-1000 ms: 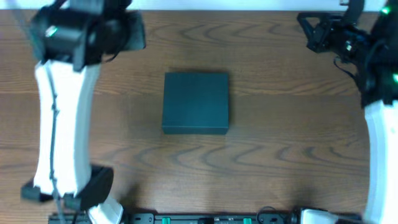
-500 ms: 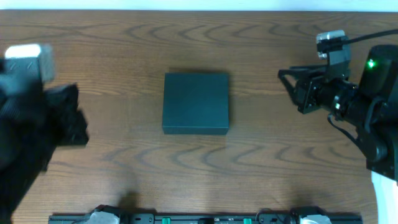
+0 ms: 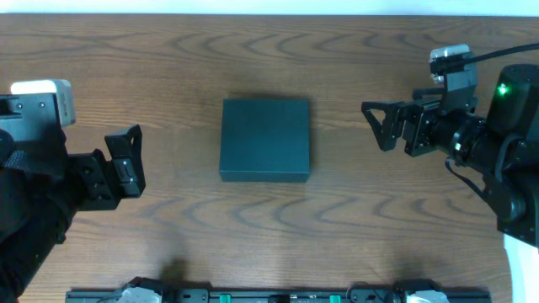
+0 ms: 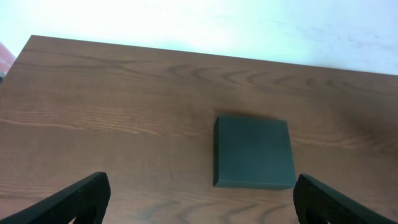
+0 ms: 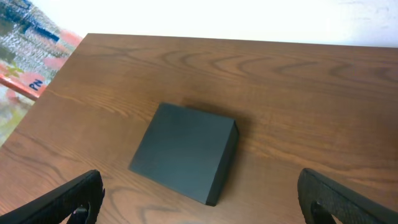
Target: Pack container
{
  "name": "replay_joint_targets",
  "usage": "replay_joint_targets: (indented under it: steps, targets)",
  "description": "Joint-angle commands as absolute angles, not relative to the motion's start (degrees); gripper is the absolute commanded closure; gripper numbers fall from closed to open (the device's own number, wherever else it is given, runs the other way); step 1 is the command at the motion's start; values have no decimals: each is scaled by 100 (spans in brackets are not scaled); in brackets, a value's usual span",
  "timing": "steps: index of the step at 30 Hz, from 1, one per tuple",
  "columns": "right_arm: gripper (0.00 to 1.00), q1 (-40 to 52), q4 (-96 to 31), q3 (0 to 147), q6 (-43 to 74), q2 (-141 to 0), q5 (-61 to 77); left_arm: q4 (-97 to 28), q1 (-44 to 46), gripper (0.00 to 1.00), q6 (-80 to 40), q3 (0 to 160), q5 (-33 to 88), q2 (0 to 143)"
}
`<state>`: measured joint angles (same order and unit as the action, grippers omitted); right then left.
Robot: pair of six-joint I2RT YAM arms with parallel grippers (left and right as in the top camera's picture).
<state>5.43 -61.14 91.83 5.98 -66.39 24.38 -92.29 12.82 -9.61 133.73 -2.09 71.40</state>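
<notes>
Container shut, lying flat mid-desk, dark teal top facing up. To its left, well apart: left gripper, jaws spread wide, holding nothing, pointing toward container. To its right, also well apart: right gripper, likewise spread wide and empty, facing container.

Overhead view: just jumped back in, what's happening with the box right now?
Nothing is being handled. The dark teal container sits closed near the middle of the wooden table, untouched. The left arm and right arm flank it, both apart from it, each with its jaws open, empty and pointed toward it. No items to pack show in any view.
</notes>
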Motion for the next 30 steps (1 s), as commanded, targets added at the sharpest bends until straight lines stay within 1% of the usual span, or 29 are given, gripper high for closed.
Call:
replay_joint_targets:
  steps: [1,5,7,9,13,16,18,22,26,30]
  targets:
    - [1,582,-6134,9188,526,-6639,2397,-9677,1280,5,-941,13353,-228,7113]
    - [1,582,-6134,9188,526,-6639,2394,-9677,1280,5,-904,13353,-255,7111]
    - [1,582,-6134,9188,526,-6639,2394,-9677,1278,5,-467,13356,-718,7091]
    - [1,582,-6134,9188,526,-6639,2394,-9677,1271,5,-357,13356,-1033,7052]
    - [1,582,-6134,9188,526,-6639,2394,-9677,864,5,-292,13310,-1094,6965]
    - [1,582,-6134,9188,526,-6639,2394,-9583,423,5,-301,12923,-1044,6779]
    - [1,582,-6134,9188,526,-6639,2394,-9249,209,5,-292,12352,-1050,6508]
    - [1,582,-6134,9188,526,-6639,2394,-8106,-154,5,-248,10372,-1050,5470]
    - [1,582,-6134,9188,526,-6639,2394,-7085,-228,5,-185,8401,-1046,4316]
    - [1,582,-6134,9188,526,-6639,2394,-6337,-222,5,-187,6805,-906,3304]
